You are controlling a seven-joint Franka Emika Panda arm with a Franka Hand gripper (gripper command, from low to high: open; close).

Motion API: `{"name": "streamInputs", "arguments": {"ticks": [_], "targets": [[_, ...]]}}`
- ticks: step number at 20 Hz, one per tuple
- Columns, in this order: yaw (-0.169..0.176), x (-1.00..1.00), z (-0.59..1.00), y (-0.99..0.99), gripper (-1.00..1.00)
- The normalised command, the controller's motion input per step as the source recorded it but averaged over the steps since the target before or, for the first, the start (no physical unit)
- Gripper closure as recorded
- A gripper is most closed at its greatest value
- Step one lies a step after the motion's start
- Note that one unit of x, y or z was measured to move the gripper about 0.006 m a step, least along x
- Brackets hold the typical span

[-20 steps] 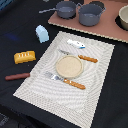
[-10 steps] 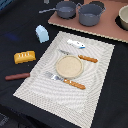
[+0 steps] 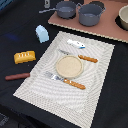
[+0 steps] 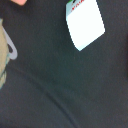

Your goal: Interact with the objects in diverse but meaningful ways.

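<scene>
Nothing on the table has shifted since the earlier frames; every item lies where it lay a second ago.

Black cloth point(image 3: 20, 20) covers the table, and little of the room beyond it shows. On the cloth lies a pale striped placemat point(image 3: 95, 100), and past its far edge a reddish-brown board point(image 3: 107, 31) carries two grey pots point(image 3: 65, 8) point(image 3: 90, 14). A round beige plate point(image 3: 69, 66) sits mid-mat between a wooden-handled fork point(image 3: 65, 80) and another wooden-handled utensil point(image 3: 80, 57).

Neither view shows the gripper clearly, so I cannot tell whether its fingers are wide or narrow, nor place anything firmly against it. The wrist view gives mostly blurred dark fabric point(image 4: 65, 85) with the pale carton block bearing red print, so the hand is probably over bare cloth, off the mat.

The yellow-orange bread loaf point(image 3: 24, 57) lies on the cloth just off the mat toward the exterior view's left. The reddish-brown sausage stick point(image 3: 17, 76) lies nearer the camera, apart from the loaf. The pale blue carton block point(image 3: 42, 33) stands upright near the mat's far corner. The small white-and-blue piece point(image 3: 75, 43) rests on the mat near its far edge.
</scene>
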Motion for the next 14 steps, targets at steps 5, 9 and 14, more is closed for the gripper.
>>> {"name": "streamInputs", "arguments": {"ticks": [5, 9, 14], "targets": [[0.093, -0.33, -0.41, -0.36, -1.0], [0.075, -0.2, -0.4, -0.12, -1.0], [0.082, -0.07, -0.45, -0.05, -1.0]]}}
